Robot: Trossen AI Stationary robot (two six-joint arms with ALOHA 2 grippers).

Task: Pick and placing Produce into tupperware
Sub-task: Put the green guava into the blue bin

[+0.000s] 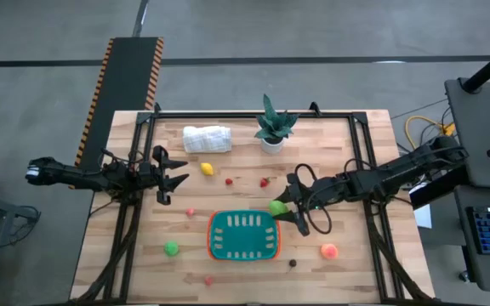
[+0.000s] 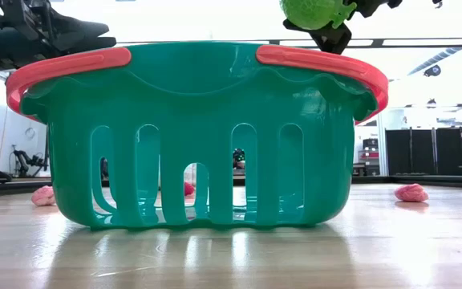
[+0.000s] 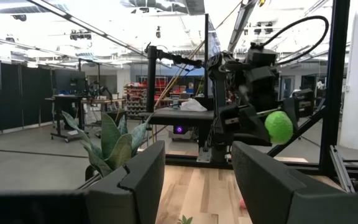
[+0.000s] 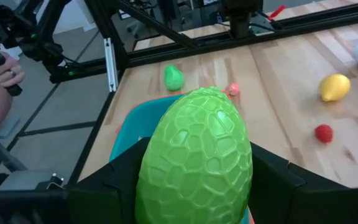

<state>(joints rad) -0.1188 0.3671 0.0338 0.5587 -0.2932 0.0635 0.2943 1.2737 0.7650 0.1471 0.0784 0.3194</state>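
Green bumpy fruit (image 4: pixel 194 155), long axis running out ahead of the fingers, sits clamped in the right gripper (image 1: pixel 289 206) just above the tupperware's (image 1: pixel 213 246) two-o'clock rim. Plant pot (image 1: pixel 271 144) stands at twelve o'clock, a red piece (image 1: pixel 264 182) between. Left gripper (image 1: pixel 173 180), jaws spread wide, waits at ten o'clock.

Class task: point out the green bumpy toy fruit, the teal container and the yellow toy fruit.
green bumpy toy fruit (image 4: pixel 194 155), right wrist view, middle of its skin.
teal container (image 2: pixel 191 96), low view, front wall.
yellow toy fruit (image 1: pixel 206 168), high view, its middle.
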